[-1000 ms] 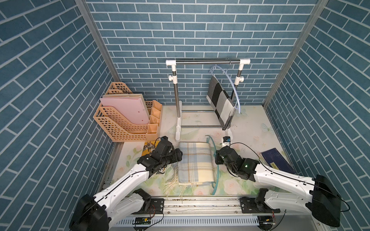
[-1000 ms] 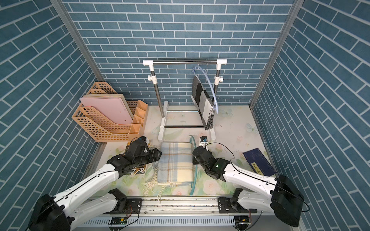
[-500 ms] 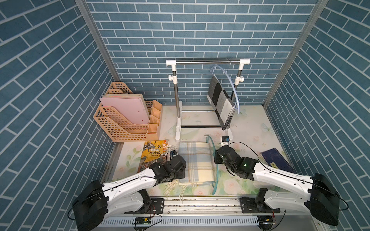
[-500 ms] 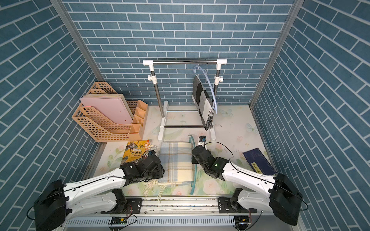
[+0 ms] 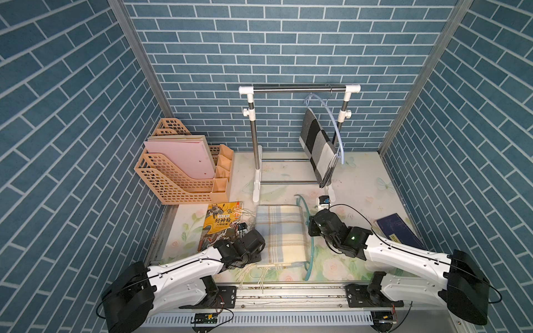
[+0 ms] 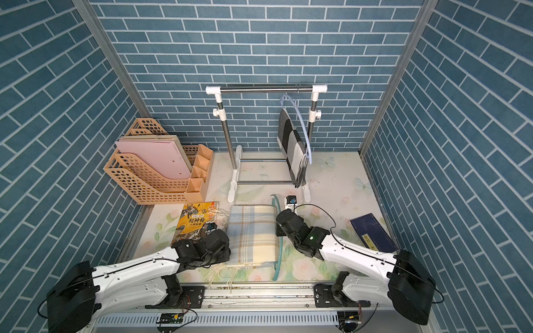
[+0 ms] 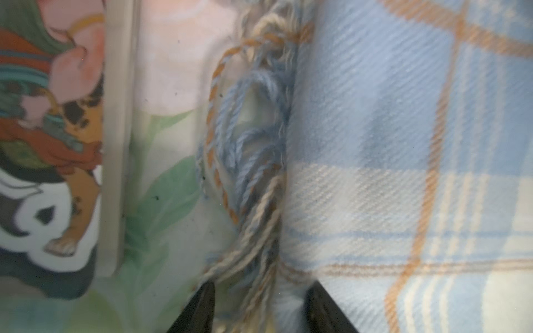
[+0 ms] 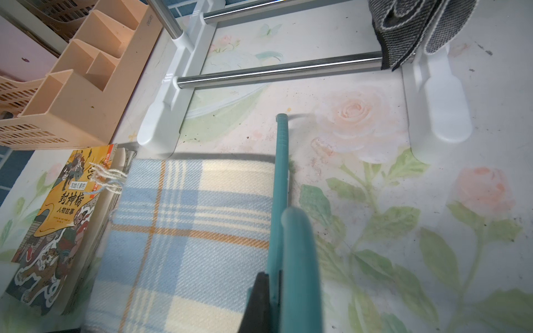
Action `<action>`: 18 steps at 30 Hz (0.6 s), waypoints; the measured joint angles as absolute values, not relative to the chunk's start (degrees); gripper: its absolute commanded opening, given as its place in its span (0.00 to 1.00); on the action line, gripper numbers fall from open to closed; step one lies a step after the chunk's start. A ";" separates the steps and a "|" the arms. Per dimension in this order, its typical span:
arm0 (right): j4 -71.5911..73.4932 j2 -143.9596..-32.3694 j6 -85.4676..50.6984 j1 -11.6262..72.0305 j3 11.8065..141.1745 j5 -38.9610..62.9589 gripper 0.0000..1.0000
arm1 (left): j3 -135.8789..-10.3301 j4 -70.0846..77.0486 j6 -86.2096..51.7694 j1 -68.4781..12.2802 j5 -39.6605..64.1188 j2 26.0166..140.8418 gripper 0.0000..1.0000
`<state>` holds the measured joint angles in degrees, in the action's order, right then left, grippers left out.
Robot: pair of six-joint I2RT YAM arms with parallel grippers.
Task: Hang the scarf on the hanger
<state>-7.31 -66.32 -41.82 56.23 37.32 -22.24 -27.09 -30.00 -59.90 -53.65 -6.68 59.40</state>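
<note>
A folded blue, cream and orange plaid scarf lies flat on the table. A teal hanger lies along its right edge. My right gripper is shut on the hanger's bar. My left gripper is low at the scarf's near left corner. In the left wrist view its jaws stand apart, straddling the scarf's edge and its twisted fringe.
A clothes rack stands at the back, with a grey checked cloth hanging from a pale hanger. A peach file organizer stands at left. A yellow book lies beside the scarf, a dark blue book at right.
My left arm has moved toward the front along the scarf's left edge, uncovering the yellow book. The right arm has stayed on the hanger.
</note>
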 measured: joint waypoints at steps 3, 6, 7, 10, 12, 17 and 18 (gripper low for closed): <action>-7.55 -66.32 -41.47 56.23 37.89 -22.22 0.00 | -33.65 -34.70 -57.89 -53.65 -8.82 56.82 0.76; -7.75 -66.32 -41.10 56.23 37.93 -22.22 0.00 | -40.58 -34.65 -55.11 -53.58 -9.93 53.93 0.83; -7.73 -66.30 -41.08 56.21 37.93 -22.20 0.00 | -42.06 -33.47 -54.28 -53.52 -9.82 53.45 0.83; -7.64 -66.30 -41.10 56.16 37.93 -21.98 0.00 | -43.75 -27.33 -51.66 -53.28 -8.25 54.87 0.80; -7.42 -66.30 -41.10 56.07 37.93 -21.76 0.00 | -43.68 -21.96 -50.41 -53.04 -6.26 60.20 0.74; -7.25 -66.24 -41.15 55.79 37.82 -21.54 0.00 | -40.03 -11.29 -49.52 -51.09 -1.85 76.97 0.61; -7.09 -66.15 -41.17 55.70 37.74 -21.41 0.00 | -38.39 -9.78 -49.63 -50.35 -1.26 78.78 0.59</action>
